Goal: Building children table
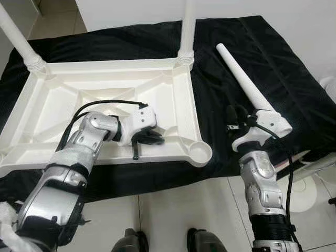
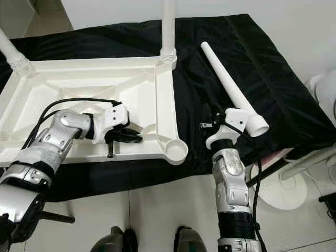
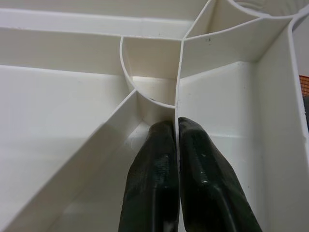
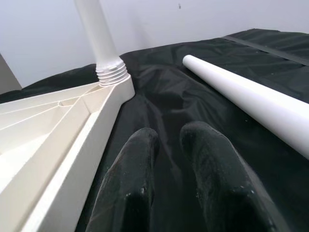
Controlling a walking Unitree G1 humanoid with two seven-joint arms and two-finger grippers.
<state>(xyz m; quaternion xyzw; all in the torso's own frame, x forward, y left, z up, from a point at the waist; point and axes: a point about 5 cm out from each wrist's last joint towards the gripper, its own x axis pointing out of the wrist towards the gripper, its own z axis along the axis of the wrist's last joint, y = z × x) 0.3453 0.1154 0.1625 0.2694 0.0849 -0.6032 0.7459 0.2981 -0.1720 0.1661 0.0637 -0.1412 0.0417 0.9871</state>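
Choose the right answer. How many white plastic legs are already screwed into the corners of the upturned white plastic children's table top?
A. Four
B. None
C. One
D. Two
D: two white plastic legs stand in the far corners of the upturned white plastic table top, the empty near corner socket has none, and a third white leg lies loose on the black cloth.

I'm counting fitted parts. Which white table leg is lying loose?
The loose leg lying on the black cloth beside the right gripper; the other two stand screwed into the tabletop's far corners.
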